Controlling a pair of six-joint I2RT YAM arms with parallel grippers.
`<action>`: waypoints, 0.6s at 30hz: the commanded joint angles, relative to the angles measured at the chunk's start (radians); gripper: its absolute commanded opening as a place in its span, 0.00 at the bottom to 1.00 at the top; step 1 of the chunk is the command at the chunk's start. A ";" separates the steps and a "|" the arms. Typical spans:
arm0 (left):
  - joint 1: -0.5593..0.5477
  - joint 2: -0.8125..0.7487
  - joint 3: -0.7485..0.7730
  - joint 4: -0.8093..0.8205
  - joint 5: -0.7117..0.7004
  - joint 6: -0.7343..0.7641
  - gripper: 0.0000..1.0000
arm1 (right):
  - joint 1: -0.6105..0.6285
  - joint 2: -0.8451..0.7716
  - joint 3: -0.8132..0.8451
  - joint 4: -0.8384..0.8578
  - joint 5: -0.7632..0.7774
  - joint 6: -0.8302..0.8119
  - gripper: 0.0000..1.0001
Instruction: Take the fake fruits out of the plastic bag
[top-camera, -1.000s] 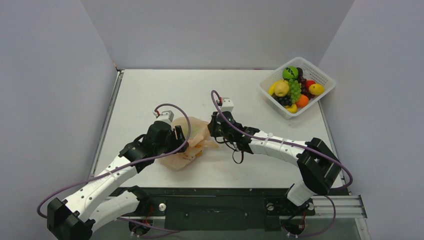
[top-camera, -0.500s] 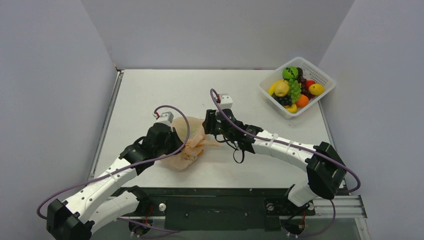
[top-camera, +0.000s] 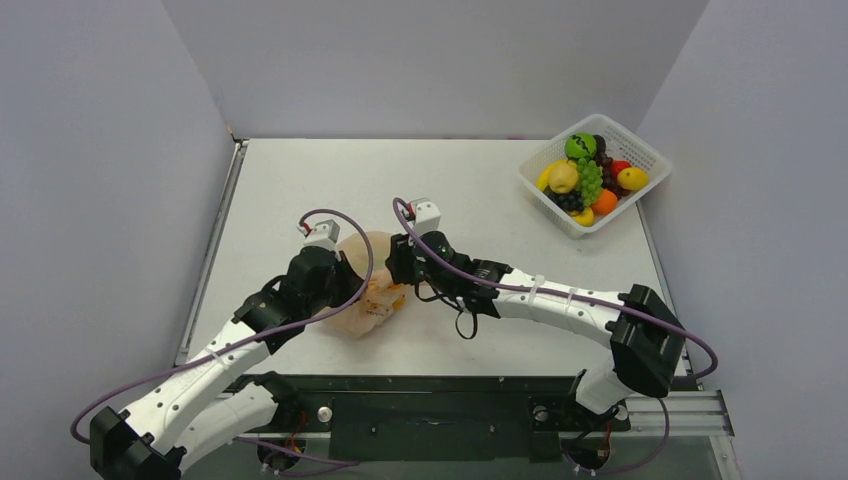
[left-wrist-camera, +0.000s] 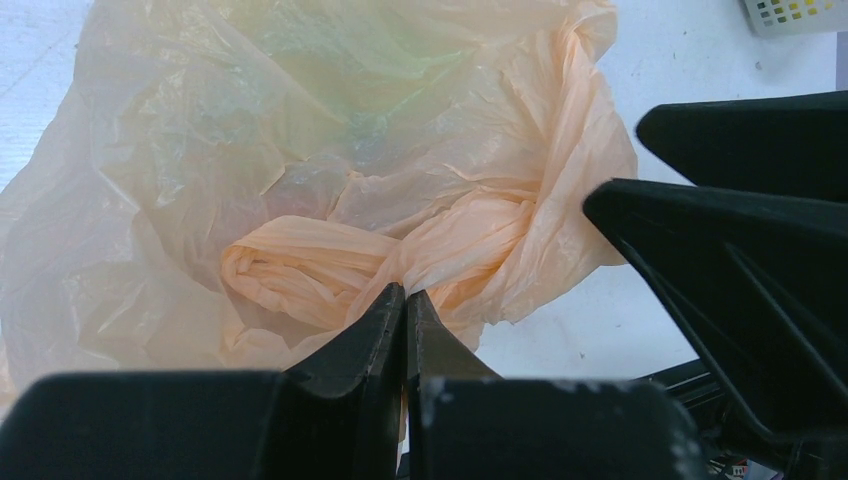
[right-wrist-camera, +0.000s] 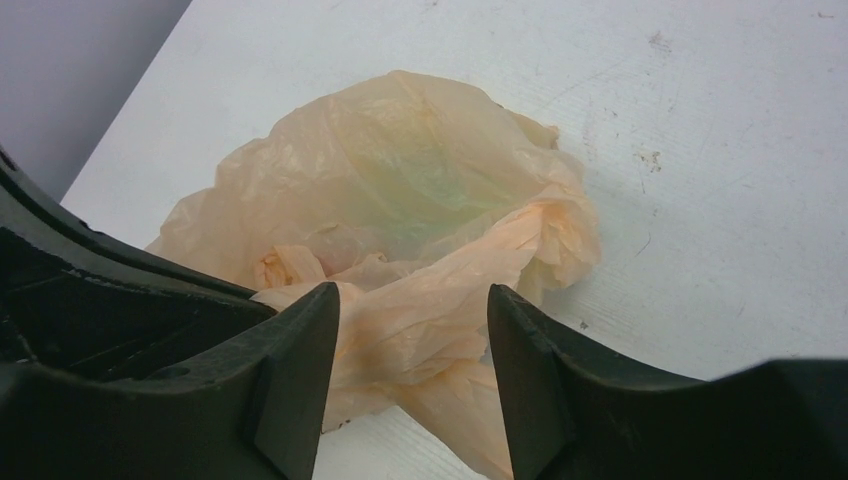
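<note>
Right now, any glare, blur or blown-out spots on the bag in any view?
Top external: even light, soft shadows, plastic bag small but sharp. Left wrist: bag crisp, no hard glare; left hand shut on it, near-black with little detail; table bright, near white. Right wrist: bag in focus; open right hand dark, slightly soft.

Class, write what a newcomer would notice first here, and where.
A crumpled peach bag lies centre-front. The left pincer is shut on one fold; the right pincer stands open over it. A white basket of bright fruit sits at the far right corner.
</note>
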 joint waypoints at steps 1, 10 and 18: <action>0.006 -0.022 0.009 0.050 -0.010 -0.017 0.00 | 0.007 0.048 0.055 0.022 -0.001 -0.008 0.35; 0.005 -0.097 -0.007 -0.028 -0.055 -0.030 0.00 | -0.010 0.012 0.050 -0.007 0.071 -0.017 0.00; 0.005 -0.310 0.034 -0.227 -0.302 -0.095 0.00 | -0.254 -0.052 -0.047 -0.072 0.205 0.213 0.00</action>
